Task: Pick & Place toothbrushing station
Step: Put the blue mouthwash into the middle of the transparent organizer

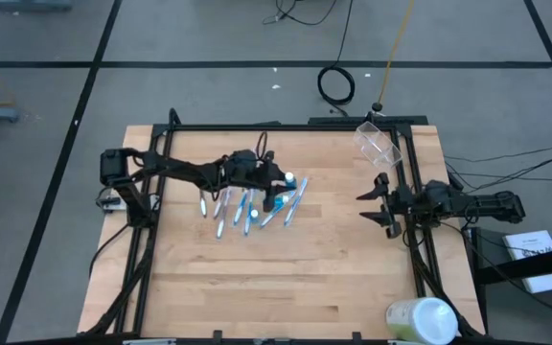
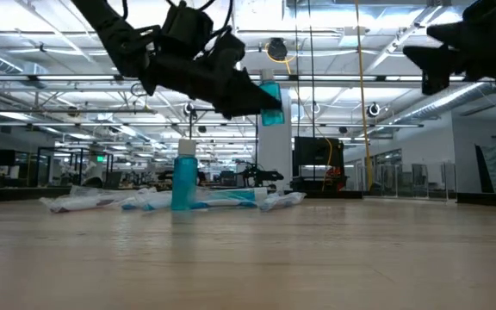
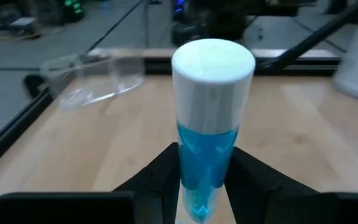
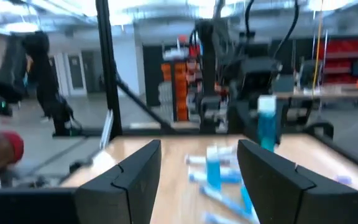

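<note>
Early stage: left gripper (image 1: 278, 180) clenched on one lifted tube (image 3: 211, 118); toothbrushes (image 1: 247, 209) at centre, cup (image 1: 378, 142) empty at two o'clock; right gripper (image 1: 377, 205) released.

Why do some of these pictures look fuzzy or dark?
Right wrist view: smeared throughout, toothbrushes hazy. Left wrist view: the held tube is crisp, the clear cup behind soft. Low view: bright ceiling lights leave the left gripper almost a silhouette.

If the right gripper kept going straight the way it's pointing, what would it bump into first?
Probably the tube held up by the left gripper, or the toothbrush pile below it. The open right gripper points that way across bare table; height is unclear.
</note>
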`<act>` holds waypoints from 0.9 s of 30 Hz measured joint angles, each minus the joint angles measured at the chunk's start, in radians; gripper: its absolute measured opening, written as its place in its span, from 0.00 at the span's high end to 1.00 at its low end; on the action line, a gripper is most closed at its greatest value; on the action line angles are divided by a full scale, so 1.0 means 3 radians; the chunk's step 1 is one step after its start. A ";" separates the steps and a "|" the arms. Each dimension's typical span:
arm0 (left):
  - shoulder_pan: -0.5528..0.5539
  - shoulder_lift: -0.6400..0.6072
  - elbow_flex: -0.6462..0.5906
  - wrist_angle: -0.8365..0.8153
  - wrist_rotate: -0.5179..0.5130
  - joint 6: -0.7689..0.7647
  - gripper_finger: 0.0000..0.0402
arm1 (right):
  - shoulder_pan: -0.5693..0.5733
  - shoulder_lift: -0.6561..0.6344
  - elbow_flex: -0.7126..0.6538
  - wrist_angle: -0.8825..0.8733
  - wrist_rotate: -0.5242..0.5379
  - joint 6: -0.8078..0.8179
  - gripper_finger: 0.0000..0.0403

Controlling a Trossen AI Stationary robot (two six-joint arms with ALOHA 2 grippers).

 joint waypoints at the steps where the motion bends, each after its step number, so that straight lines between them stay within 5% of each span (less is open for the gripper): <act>1: -0.0012 0.0001 0.0048 -0.0074 0.0009 0.0023 0.72 | 0.0000 0.0000 0.0000 0.0086 0.0001 0.0000 0.49; 7: -0.0013 0.0001 0.0222 -0.0565 0.0007 0.0108 0.72 | 0.0000 -0.0001 0.0000 0.0610 0.0099 0.0000 0.49; 13: -0.0023 0.0002 0.0222 -0.0810 0.0010 0.0106 0.72 | -0.0004 0.0319 0.0045 0.0663 0.1049 0.0035 0.49; 20: -0.0094 0.0140 0.0230 -0.0708 0.0094 0.0107 0.72 | -0.0003 0.1552 0.0698 0.0594 0.1148 0.0146 0.49; 27: -0.0225 0.0542 0.0521 -0.0719 0.0092 0.0059 0.72 | -0.0071 0.2948 0.1980 -0.0603 0.1141 0.0058 0.49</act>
